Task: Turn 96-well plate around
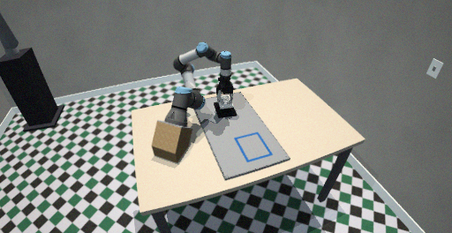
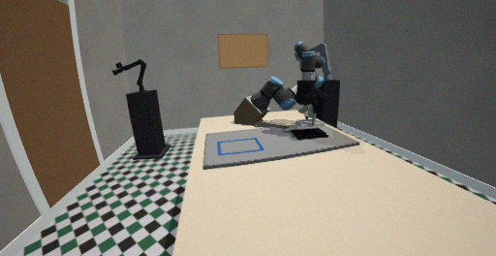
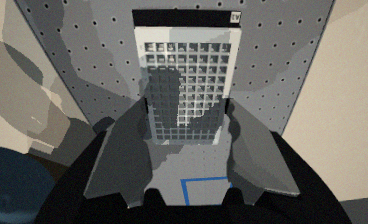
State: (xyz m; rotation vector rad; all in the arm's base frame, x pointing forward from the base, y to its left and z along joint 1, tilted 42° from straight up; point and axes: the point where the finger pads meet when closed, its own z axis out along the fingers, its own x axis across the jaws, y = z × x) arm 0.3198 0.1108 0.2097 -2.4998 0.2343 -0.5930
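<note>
Already the gripper (image 3: 187,116) was clamped across the short width of the 96-well plate (image 3: 187,90), whose long axis ran straight ahead from the wrist; it seemed lifted just above nest N1 (image 3: 185,17), A1 mark (image 3: 236,17) beyond.

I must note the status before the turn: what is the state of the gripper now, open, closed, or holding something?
Gripper: closed on the 96-well plate, one finger on each long side.
</note>
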